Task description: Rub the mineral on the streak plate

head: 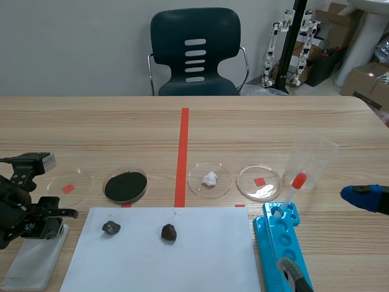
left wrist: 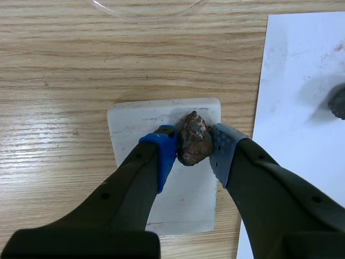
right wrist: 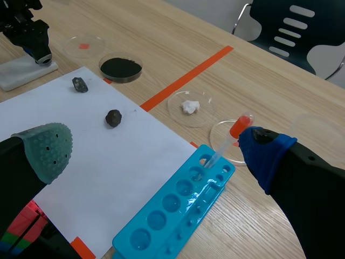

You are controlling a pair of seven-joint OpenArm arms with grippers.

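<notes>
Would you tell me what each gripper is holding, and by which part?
The left gripper pinches the brownish rock by its sides; the right gripper is open, holding nothing.

- streak plate (left wrist: 161,116): near part covered by the fingers (left wrist: 161,156) of the left gripper (left wrist: 192,147)
- mineral (left wrist: 194,137): underside hidden, so contact with the plate cannot be told; out of sight behind the gripper in the scene view
- grey rock (left wrist: 339,102): cut by the frame edge
- petri dish (left wrist: 145,6): only a rim arc in frame
- blue well tray (head: 285,255): near end cut off

Pretty much a lab room: petri dishes (head: 249,182) mid-frame, blue well tray (head: 281,255) lower right, office chair (head: 173,36) top centre, cardboard boxes (head: 368,82) upper right.
</notes>
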